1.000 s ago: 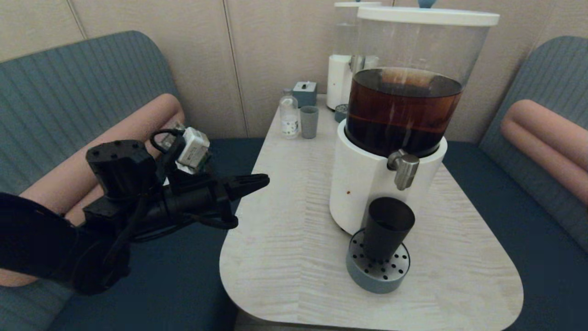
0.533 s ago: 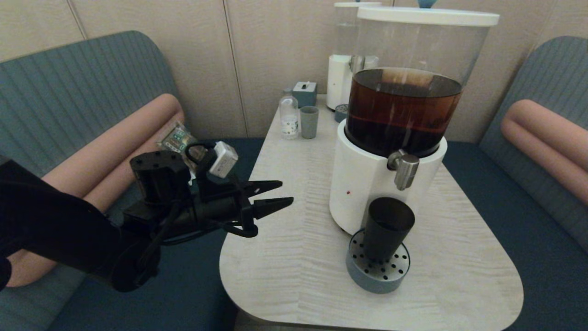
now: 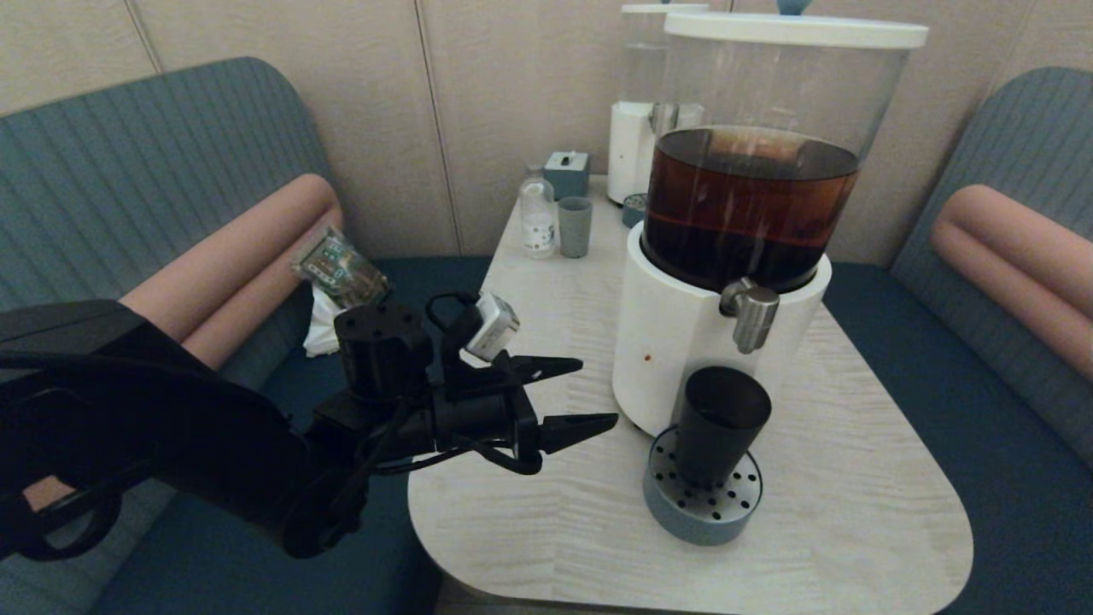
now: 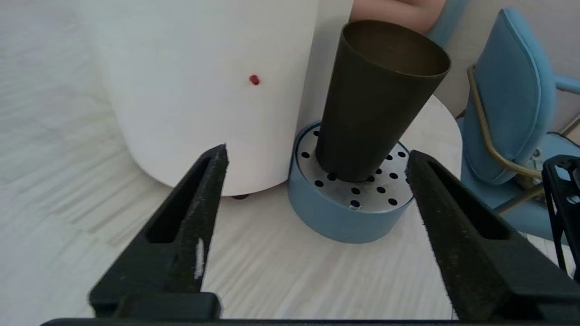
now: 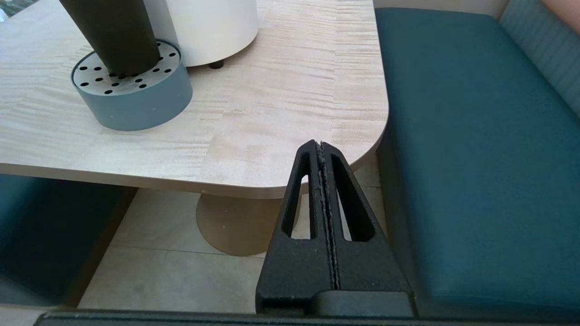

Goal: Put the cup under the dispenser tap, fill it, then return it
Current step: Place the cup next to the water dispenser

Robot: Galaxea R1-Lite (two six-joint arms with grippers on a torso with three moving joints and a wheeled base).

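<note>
The dark tapered cup (image 3: 719,423) stands upright on a round blue drip tray (image 3: 702,504), right below the steel dispenser tap (image 3: 751,313) of the big dispenser (image 3: 741,205) holding brown liquid. My left gripper (image 3: 589,395) hovers open over the table's left part, a short way left of the cup and apart from it. From the left wrist, the cup (image 4: 376,99) and tray (image 4: 351,213) lie ahead between the spread fingers (image 4: 195,217). My right gripper (image 5: 321,147) is shut and empty, low beside the table's near right corner; the cup (image 5: 111,34) shows there too.
At the table's far end stand a small bottle (image 3: 537,215), a grey-green cup (image 3: 574,226), a small box (image 3: 567,173) and a smaller white-based dispenser (image 3: 636,128). Teal benches flank the table (image 3: 546,495); a packet (image 3: 340,266) lies on the left one.
My left arm has swung right and forward over the table toward the cup, and its gripper has opened wider. The cup has not moved.
</note>
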